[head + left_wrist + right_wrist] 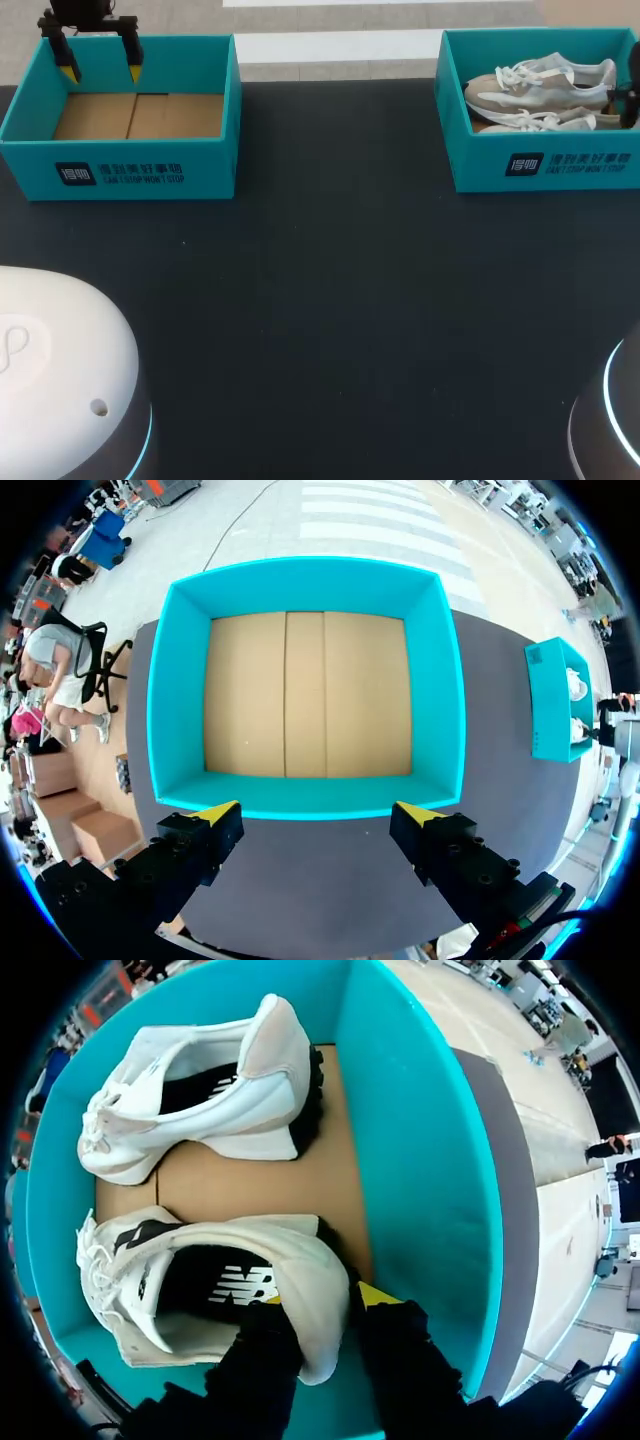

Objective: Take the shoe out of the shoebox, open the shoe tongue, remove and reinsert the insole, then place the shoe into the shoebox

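Observation:
Two beige and white shoes lie in the teal shoebox (pixel 540 165) at the table's far right. In the right wrist view my right gripper (pixel 325 1305) straddles the heel of the nearer shoe (pixel 200 1260): one finger is inside the opening and the other, its yellow tip showing, is behind the heel, both pressing on it. The second shoe (pixel 230 1090) lies ahead of the gripper, on its side. In the head view only a dark bit of my right arm (pixel 630 95) shows at the box's right end. My left gripper (pixel 100 65) hangs open over the empty teal box (pixel 130 170) at far left.
The left wrist view looks down into the empty box (pixel 300 805), with its cardboard floor ahead of my left gripper (pixel 318 811). The dark table (pixel 330 300) stretches between the two boxes. The arms' rounded bases fill the near corners.

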